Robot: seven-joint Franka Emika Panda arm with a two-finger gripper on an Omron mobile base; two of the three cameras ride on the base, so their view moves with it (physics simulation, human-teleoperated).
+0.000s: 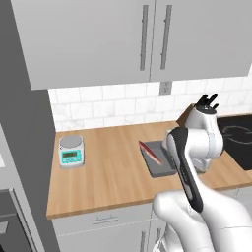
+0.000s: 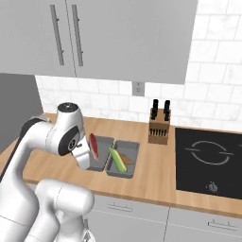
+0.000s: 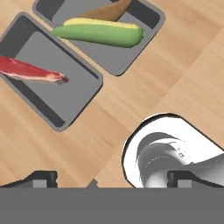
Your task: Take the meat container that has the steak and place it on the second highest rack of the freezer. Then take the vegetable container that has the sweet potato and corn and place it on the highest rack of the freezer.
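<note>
Two grey trays lie side by side on the wooden counter. The meat container (image 3: 65,94) holds the red steak (image 3: 30,71); it also shows in the left base view as the meat container (image 1: 160,165) and in the right base view as the meat container (image 2: 101,158). Right beside it, the vegetable container (image 2: 130,165) holds the green corn (image 3: 98,34) and the brown sweet potato (image 3: 109,11). My gripper (image 3: 113,178) hangs open above bare counter, short of both trays, touching nothing and empty. The freezer is out of view.
A small kitchen scale (image 1: 72,151) stands on the counter's left part. A knife block (image 2: 159,124) sits by the tiled wall, and beyond it lies the black cooktop (image 2: 210,160). Grey wall cabinets (image 2: 118,38) hang overhead. A tall grey panel (image 1: 27,147) closes the left end.
</note>
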